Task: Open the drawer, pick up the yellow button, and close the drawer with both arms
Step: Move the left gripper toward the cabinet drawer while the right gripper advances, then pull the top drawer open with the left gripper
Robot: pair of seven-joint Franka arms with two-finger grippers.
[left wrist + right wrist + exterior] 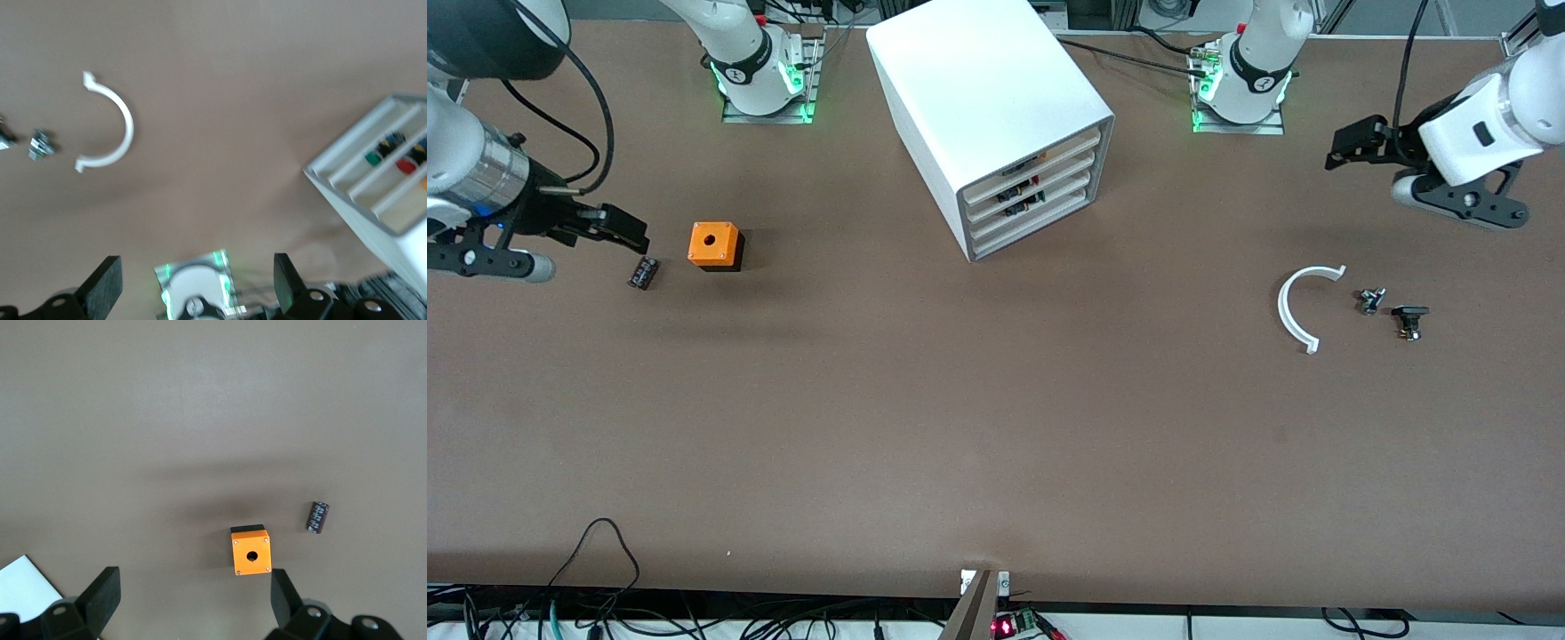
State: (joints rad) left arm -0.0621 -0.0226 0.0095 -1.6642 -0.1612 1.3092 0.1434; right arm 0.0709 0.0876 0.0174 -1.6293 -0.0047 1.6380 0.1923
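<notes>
The table (996,427) under me is a matt brown sheet, smooth and slightly mottled. The cabinet (983,98) looks like smooth white plastic with a soft sheen, and its drawer (1040,156), at centre top of the front view, likewise. The orange cube (713,243) is satin plastic on a black base. The white arc (1294,307) looks plastic. My fingers (100,290) are matt black.

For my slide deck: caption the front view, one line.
Start: both open hands, left hand and right hand, move over table ends; cabinet drawer shut.
</notes>
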